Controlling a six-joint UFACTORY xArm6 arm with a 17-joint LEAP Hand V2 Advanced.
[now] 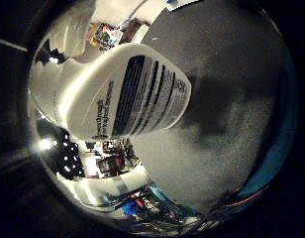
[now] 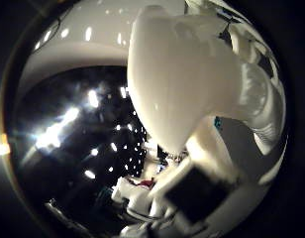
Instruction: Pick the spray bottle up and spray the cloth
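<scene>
The white spray bottle [image 1: 127, 94] fills much of the little finger side view, close to my palm, with its dark printed label facing the camera. It hangs tilted above the grey table [image 1: 227, 59] and casts a shadow [image 1: 217, 111] there. In the thumb side view the bottle's white neck and spray head [image 2: 177, 84] sit right in front of the palm. My right hand [image 2: 251, 84] has white fingers curled beside the head, and a black-padded finger [image 2: 202, 191] wraps under the neck. A sliver of teal cloth shows at the right edge of the little finger side view.
Beyond the table's edge lies a cluttered room with shelves and coloured items [image 1: 113, 163] and a white curved part [image 1: 108, 186]. The thumb side view looks out at a dark space dotted with ceiling lights [image 2: 83, 129].
</scene>
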